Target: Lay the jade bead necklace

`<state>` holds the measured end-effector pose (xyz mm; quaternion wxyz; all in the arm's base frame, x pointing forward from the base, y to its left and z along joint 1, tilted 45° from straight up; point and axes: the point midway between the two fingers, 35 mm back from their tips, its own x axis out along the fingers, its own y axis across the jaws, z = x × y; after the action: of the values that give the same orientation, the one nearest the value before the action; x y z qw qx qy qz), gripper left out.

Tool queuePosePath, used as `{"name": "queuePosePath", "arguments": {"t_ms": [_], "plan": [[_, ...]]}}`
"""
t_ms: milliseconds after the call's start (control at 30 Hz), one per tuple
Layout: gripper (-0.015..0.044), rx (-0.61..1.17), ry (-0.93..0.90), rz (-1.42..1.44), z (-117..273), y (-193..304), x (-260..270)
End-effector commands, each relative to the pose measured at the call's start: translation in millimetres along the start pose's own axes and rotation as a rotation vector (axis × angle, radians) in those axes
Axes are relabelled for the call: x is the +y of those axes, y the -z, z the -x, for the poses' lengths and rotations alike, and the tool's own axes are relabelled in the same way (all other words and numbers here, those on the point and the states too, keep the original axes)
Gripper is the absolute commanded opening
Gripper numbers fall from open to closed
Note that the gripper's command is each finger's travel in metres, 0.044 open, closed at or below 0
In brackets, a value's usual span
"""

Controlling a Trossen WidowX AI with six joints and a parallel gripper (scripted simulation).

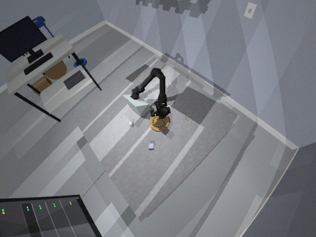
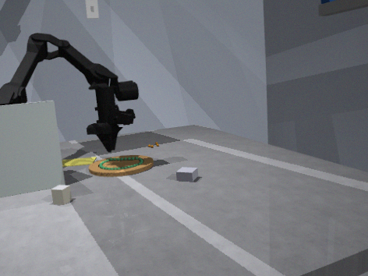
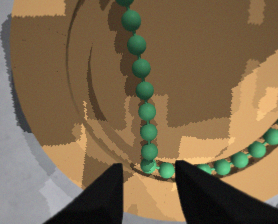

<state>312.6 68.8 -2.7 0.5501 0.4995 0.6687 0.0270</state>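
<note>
Black and jointed, the arm (image 1: 163, 88) (image 2: 78, 60) arches over so that its gripper (image 1: 160, 116) (image 2: 111, 150) (image 3: 148, 170) points down at the round bead board (image 1: 160, 128) (image 2: 145, 168) (image 3: 40, 100), a pose that seems meant for pinching from above. Across that wooden board lies the jade bead necklace (image 1: 154, 126) (image 2: 118, 168) (image 3: 145, 90), its lower-right run in the wrist view seated in the groove while a straighter stretch cuts inside it, probably the part needing to go outward. Empty, the fingers stand slightly parted above the bend between those runs, likely to catch beads there.

Office-like: desk (image 1: 57, 48), monitor (image 1: 21, 39).
</note>
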Motion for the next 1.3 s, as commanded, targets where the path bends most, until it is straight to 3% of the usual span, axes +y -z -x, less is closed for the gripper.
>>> {"name": "queuePosePath", "arguments": {"t_ms": [0, 800, 967, 1267], "plan": [[0.0120, 0.000, -0.001, -0.001, -3.8, -0.2, -0.1], [0.0120, 0.008, 0.001, -0.010, -30.7, 3.4, -2.6], [0.0000, 0.005, -0.001, 0.000, -29.0, 2.1, -0.6], [0.0000, 0.005, -0.001, 0.000, -29.0, 2.1, -0.6]]}}
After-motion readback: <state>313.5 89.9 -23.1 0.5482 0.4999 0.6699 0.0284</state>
